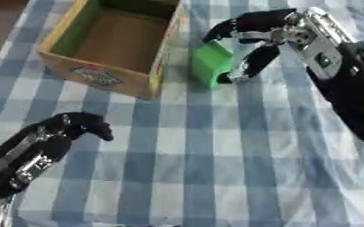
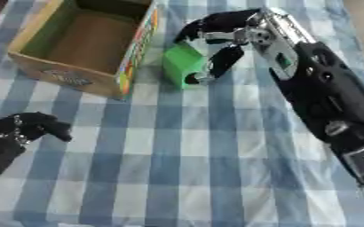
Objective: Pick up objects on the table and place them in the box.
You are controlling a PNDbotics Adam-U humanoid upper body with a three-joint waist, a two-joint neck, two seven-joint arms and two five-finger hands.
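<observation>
Your right hand [image 1: 251,42] has its fingers [image 1: 255,62] curled round the green block [image 1: 210,62] just beside the box [image 1: 100,73], whose label is unreadable. Your left hand [image 1: 57,133] hovers above the table, fingers curled, empty.

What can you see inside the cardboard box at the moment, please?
The cardboard box shows only its bare brown floor and green inner walls. The near wall hides the front strip of the floor. The green block stands outside, in the right robot hand.
</observation>
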